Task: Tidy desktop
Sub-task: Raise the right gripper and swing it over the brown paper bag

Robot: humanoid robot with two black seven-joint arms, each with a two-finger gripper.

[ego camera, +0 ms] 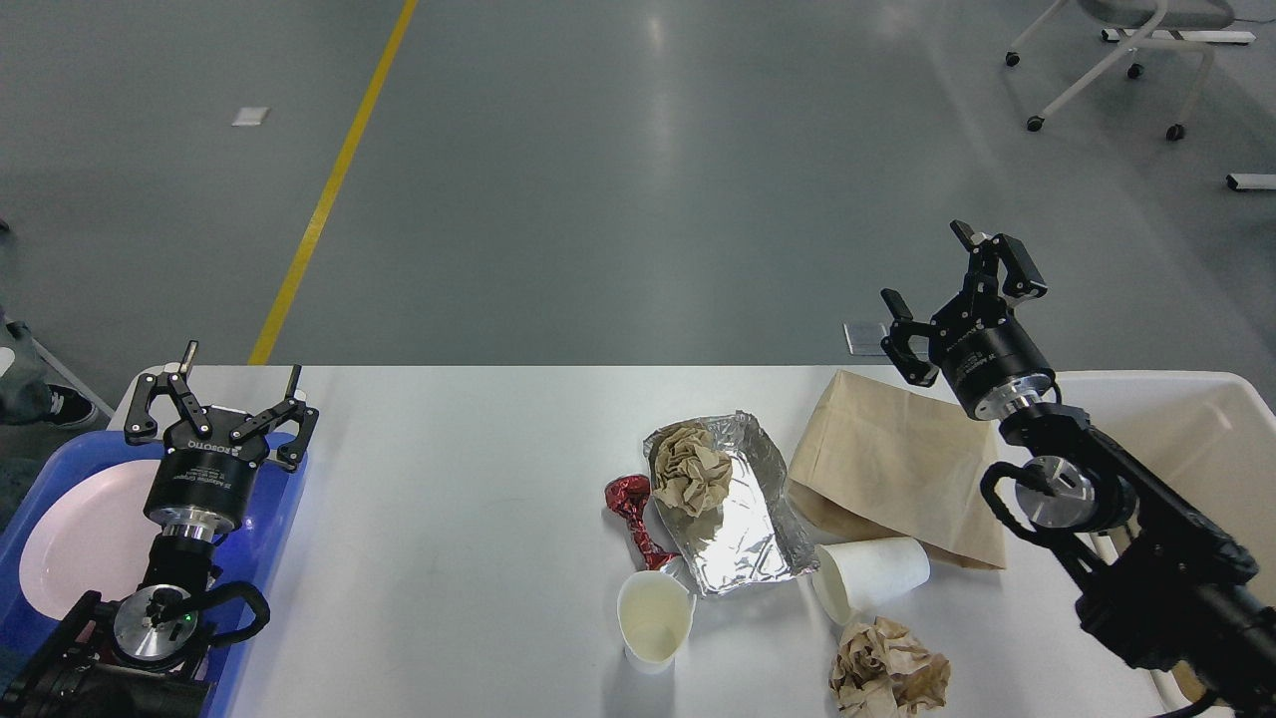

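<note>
The white worktop spreads wide below me, its litter bunched right of centre. My right claw hangs spread and empty above the far edge; my left claw is spread too, empty over the blue tray. The paper bag looks light and floppy, so I'd pinch an edge. The foil would crush easily; the tipped cup dents, best gripped at the rim.

White matte tabletop with rounded corners lies flat and wide, litter clustered from its centre toward 4 o'clock
</note>
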